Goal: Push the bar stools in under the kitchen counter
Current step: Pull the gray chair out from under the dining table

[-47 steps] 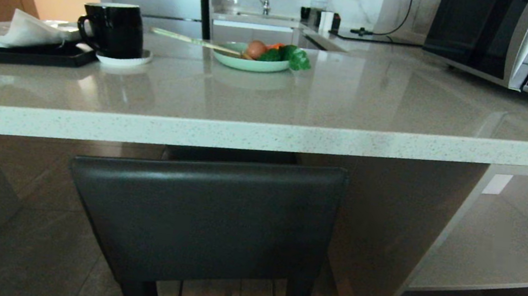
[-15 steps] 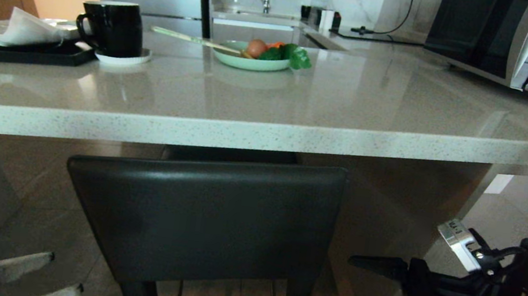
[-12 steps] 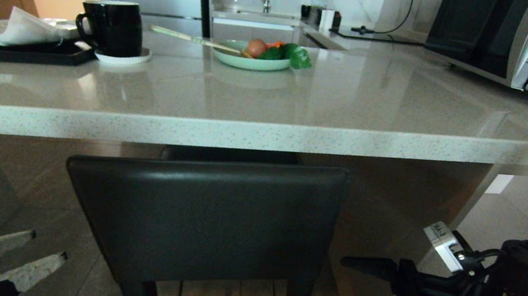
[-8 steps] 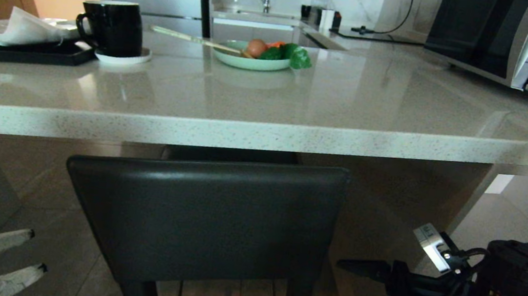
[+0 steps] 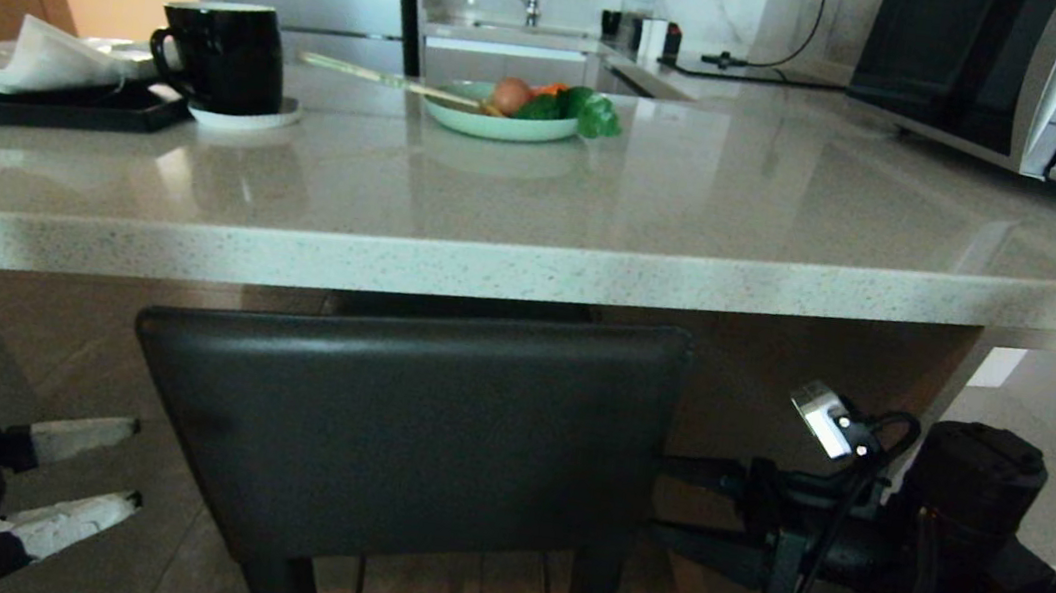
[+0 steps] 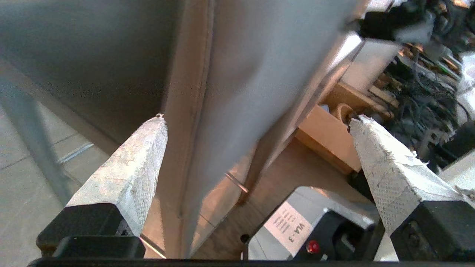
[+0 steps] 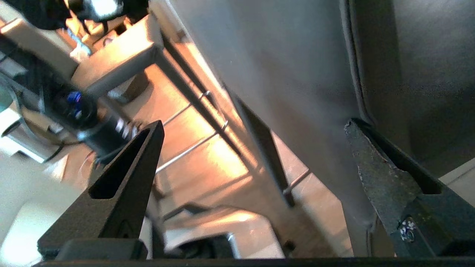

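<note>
Both arms have closed in on the bar stool (image 5: pixel 410 433) since a second ago: the right gripper (image 5: pixel 678 506) has slid inward to the backrest's right edge, and the left gripper (image 5: pixel 134 465) has come up beside its left edge. The stool itself sits where it was, its backrest just below and in front of the thick edge of the kitchen counter (image 5: pixel 530 277), its seat hidden behind the backrest and its legs cut off at the bottom of the head view. A second stool can be seen too.

The left gripper's white-wrapped fingers (image 6: pixel 130 174) stand wide apart, the backrest's side edge lying between them without touching. The right gripper's black fingers (image 7: pixel 122 185) are spread just as wide; their tips vanish behind the backrest in the head view, so contact cannot be judged.

On the counter sit a black mug (image 5: pixel 220 57) on a saucer, a green plate of food (image 5: pixel 499 122), a dark tray (image 5: pixel 38 105) cut off at the left, and a microwave (image 5: pixel 1019 75) cropped at the right.
</note>
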Controlling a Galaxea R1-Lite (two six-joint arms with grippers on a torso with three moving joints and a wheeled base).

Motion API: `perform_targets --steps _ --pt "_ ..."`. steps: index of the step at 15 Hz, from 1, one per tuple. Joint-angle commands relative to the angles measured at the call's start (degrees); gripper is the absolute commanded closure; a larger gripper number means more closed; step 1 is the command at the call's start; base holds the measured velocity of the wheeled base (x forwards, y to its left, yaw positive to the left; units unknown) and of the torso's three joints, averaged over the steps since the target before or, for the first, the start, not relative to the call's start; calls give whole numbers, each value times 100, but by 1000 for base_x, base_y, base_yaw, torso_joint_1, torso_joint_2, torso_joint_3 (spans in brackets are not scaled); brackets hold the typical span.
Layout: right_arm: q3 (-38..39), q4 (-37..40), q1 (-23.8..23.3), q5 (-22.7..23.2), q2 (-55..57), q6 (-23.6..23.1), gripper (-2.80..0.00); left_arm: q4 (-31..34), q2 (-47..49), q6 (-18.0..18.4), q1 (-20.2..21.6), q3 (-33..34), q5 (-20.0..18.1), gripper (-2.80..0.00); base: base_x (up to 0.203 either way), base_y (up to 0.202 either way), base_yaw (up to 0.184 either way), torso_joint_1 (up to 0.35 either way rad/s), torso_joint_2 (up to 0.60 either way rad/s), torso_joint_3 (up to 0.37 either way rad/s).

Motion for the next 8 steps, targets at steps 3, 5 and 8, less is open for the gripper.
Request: perform_targets --steps 3,5,8 --pt "-370 -103 -41 229 228 82 -280 -1481 1326 16 -187 172 -48 -280 0 0 0 0 0 0" --pt "-551 -103 -179 245 287 84 -280 -2484 1853 -18 -211 373 -53 -280 0 0 0 0 0 0" --pt "-291 -103 -261 415 34 63 -280 -2846 1927 -175 -205 590 -54 -280 0 0 0 0 0 0"
